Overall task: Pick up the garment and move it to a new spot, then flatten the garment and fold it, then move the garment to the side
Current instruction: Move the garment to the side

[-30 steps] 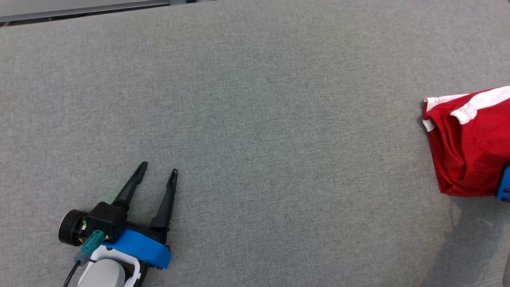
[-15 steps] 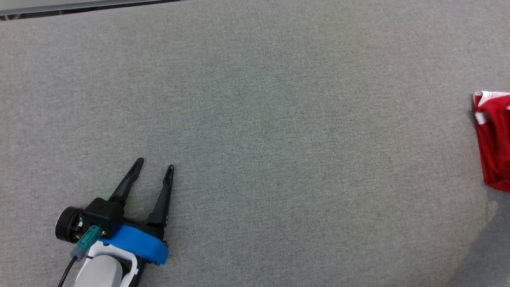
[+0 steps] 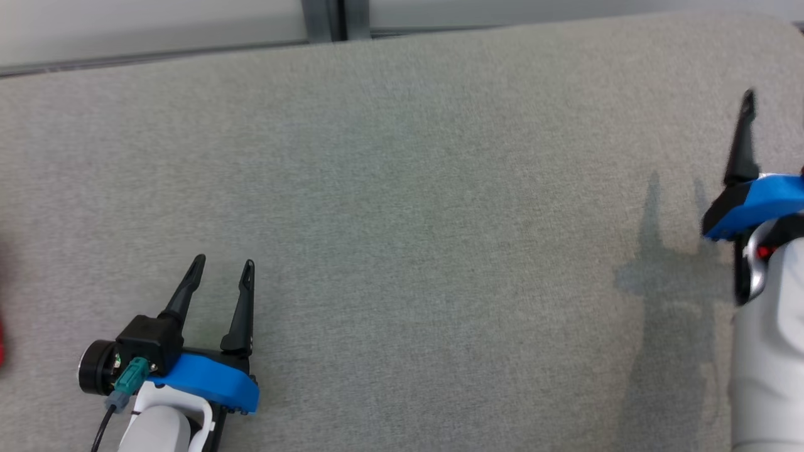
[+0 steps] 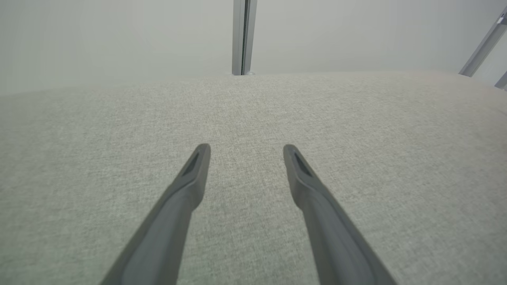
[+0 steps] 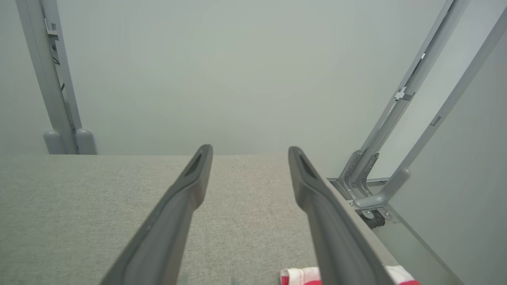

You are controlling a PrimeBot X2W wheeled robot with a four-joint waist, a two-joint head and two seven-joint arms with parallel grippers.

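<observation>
- Table (image 3: 402, 188) first: grey cloth top, and the big middle stretch of it has nothing lying on it.
- Left gripper (image 3: 224, 260) sits low at the near left, fingers apart with only tabletop between them. It looks parked to me.
- Right gripper (image 5: 250, 148) is over at the far right side of the table, raised off the surface, fingers spread wide and nothing between them. The head view catches just one of its fingers at the frame edge.
- Garment (image 5: 297, 274), red with white trim, pokes out at the bottom of the right wrist view. It's on the table close to the right edge, under and a bit behind the right fingers. Too little of it shows to say how neat the fold is.
- My read: this is the last step, garment off to the side, and it looks basically done since nothing is gripping it.
- Next move is easy stuff: lift the right arm clear, straight up and back, so a fingertip doesn't drag the cloth or mess up the fold.
</observation>
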